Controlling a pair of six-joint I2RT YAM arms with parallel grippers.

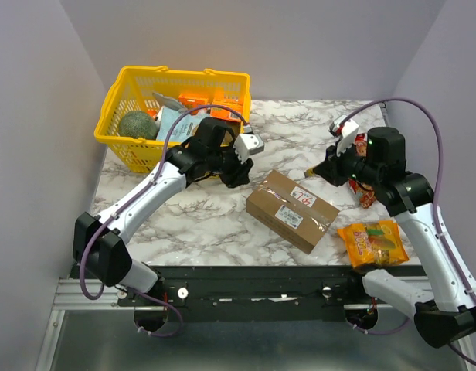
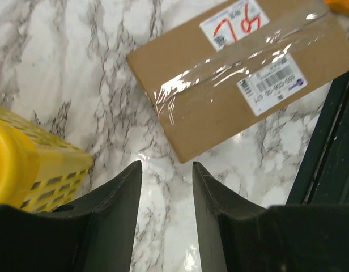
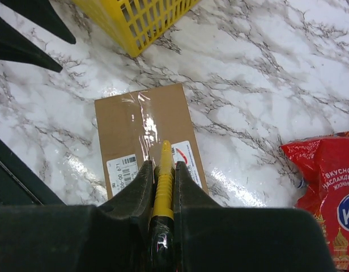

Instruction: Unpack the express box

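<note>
Tape runs the length of the express box (image 1: 292, 209), clear and shiny and not cut anywhere I can see. The box lies flat on the marble counter (image 1: 192, 216), towards the near edge and about midway between the two arms, turned at a slant. On its top face are a white printed label (image 2: 272, 83) with a barcode and a white sticker (image 2: 234, 22) with a red scribble.

The left gripper (image 1: 236, 171) hovers just off the box's far-left corner, not touching it. From the left wrist camera its dark fingers (image 2: 123, 198) are spread, and only bare marble shows between them. The yellow basket (image 1: 184, 73) stands behind that arm at the far left of the counter, with a green round thing and some orange boxes inside.

The right gripper (image 1: 321, 170) is on the other side, near the box's far-right end and pointing towards it. Its fingers are pressed onto a slim yellow tool (image 3: 162, 187), whose tip juts forward and lines up over the taped top in the right wrist view. I cannot tell whether the tip touches the cardboard.

An orange snack packet (image 1: 373, 241) lies on the counter to the right of the box. A red packet (image 3: 327, 187) lies near the right arm.
</note>
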